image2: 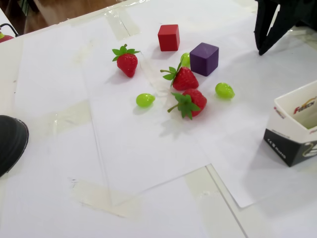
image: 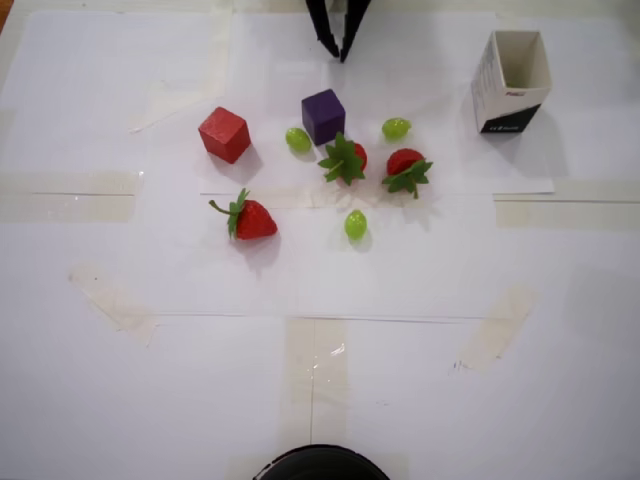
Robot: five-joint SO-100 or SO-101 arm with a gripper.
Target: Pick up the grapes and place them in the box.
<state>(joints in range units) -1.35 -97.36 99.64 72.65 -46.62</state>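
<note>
Grapes (image: 298, 139): glossy light green. Strawberries (image: 252, 218): red, green leaves. Cubes: red (image: 224, 134), purple (image: 323, 116). Box (image: 510, 82), upper right: white, black band. Gripper (image: 338, 50): black.

Black two-finger gripper, only its tips in shot

In the overhead view the gripper (image: 338, 50) shows as two slim matte-black fingers (image: 321, 28), each tapering to a sharp point, the pair forming a narrow V with pale paper visible between them. The fixed view gives the gripper (image2: 261, 48) as broader, flat black plates with angular edges and a slit of light between them. Plain black plastic; any cables, screws or markings are cropped out or cannot be made out.
</note>
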